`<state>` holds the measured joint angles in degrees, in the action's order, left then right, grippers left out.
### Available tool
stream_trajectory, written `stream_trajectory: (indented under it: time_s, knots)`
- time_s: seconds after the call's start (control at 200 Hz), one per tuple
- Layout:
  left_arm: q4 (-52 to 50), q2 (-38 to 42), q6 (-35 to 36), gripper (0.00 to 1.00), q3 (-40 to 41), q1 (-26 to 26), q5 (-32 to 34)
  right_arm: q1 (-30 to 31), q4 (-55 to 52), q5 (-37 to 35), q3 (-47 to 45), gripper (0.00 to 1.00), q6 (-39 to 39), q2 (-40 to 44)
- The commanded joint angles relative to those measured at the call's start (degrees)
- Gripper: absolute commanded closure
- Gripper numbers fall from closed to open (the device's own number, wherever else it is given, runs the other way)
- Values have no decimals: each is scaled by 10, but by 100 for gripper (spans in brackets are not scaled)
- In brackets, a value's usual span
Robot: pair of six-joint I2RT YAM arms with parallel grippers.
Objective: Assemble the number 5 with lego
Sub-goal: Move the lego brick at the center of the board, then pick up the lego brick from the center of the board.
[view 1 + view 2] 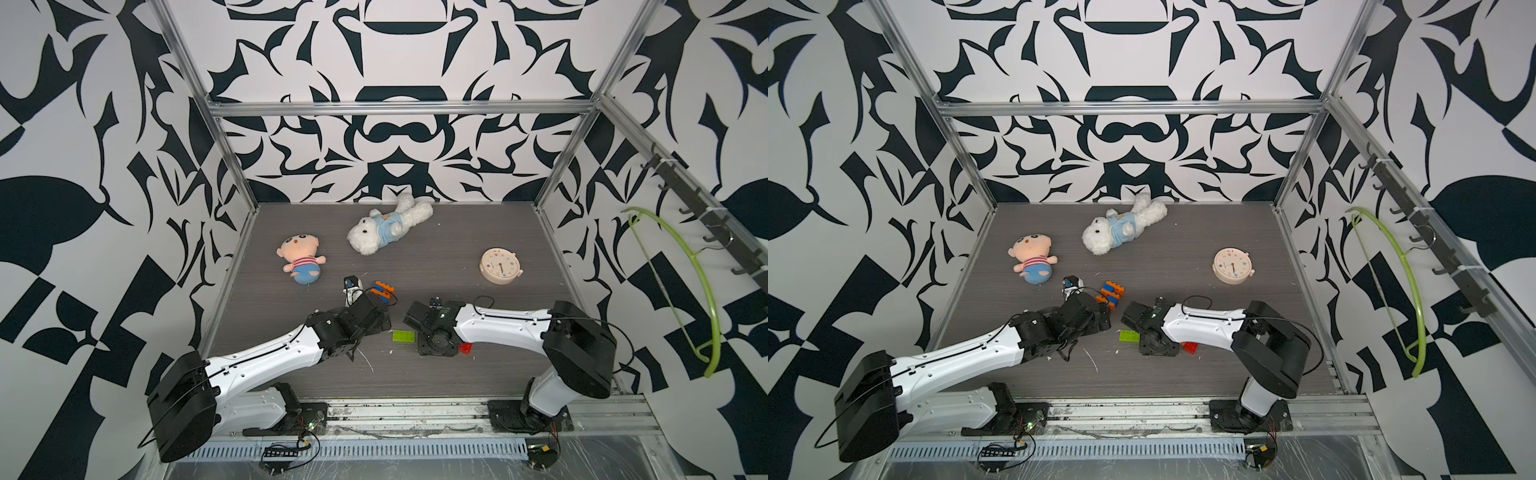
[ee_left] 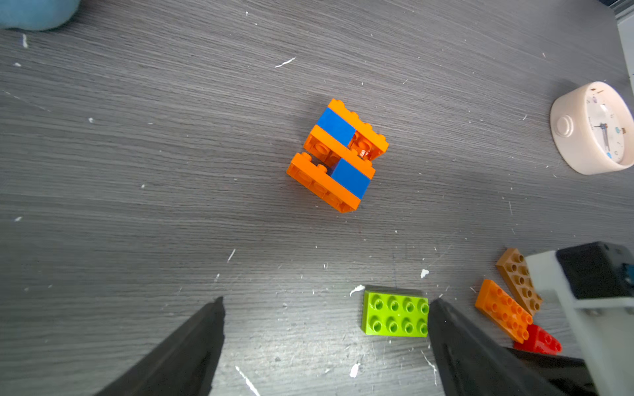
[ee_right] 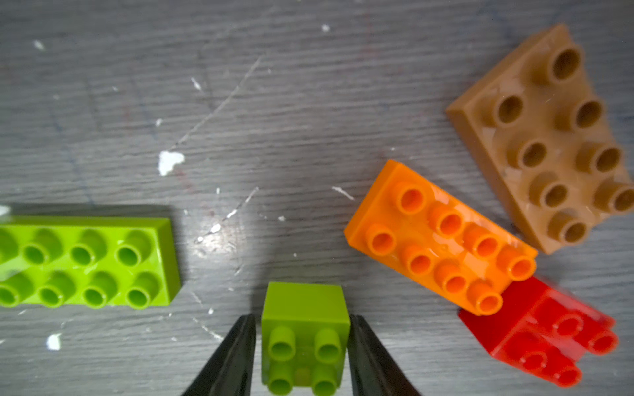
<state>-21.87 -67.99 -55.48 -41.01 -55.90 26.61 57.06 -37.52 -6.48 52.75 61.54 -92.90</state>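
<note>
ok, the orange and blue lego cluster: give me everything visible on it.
The orange and blue lego cluster is glossy plastic: three long orange bricks with two blue squares sandwiched between them at opposite ends, leaving open gaps, a blocky S or 5 outline. It lies on its side on the grey table, studs facing sideways. Only the table touches it; the open left pincer sits apart from it.

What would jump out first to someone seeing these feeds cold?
The orange-and-blue lego cluster sits alone mid-table, just ahead of the wide-open left gripper. A small green square brick sits between the right gripper's fingers, grip unclear, a long green brick to one side and an orange brick, tan brick and red brick to the other. Farther back lie a plush doll, a white plush animal and a beige clock.
</note>
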Motion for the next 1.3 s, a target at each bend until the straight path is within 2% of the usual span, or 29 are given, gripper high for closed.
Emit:
stream_trajectory:
  time_s: [0.0,0.125,0.22,0.33,0.49,0.59,0.72,1.205,1.24,1.295]
  knots:
    - [-5,-11,7,1,-8,0,0,2,-15,-20,6,53,12,26]
    - [-3,-14,7,1,-8,0,-3,2,-13,-19,4,59,15,25]
    - [-2,-14,7,1,-7,0,-3,2,-15,-16,1,59,17,23]
    - [-3,-13,7,1,-7,0,-5,2,-15,-15,-1,54,20,23]
    - [-1,-16,7,1,-8,0,-8,2,-14,-12,0,53,18,19]
    - [-1,-20,9,1,-12,0,-9,2,-13,-15,-2,56,23,23]
    - [-2,-23,9,1,-14,0,-10,2,-12,-11,0,53,19,15]
    - [-1,-26,10,1,-12,0,-6,2,-13,-10,10,67,8,15]
    - [0,-27,10,1,-12,0,-6,2,-20,-16,15,66,7,16]
    - [-1,-28,11,1,-13,0,-7,2,-24,-16,18,57,5,16]
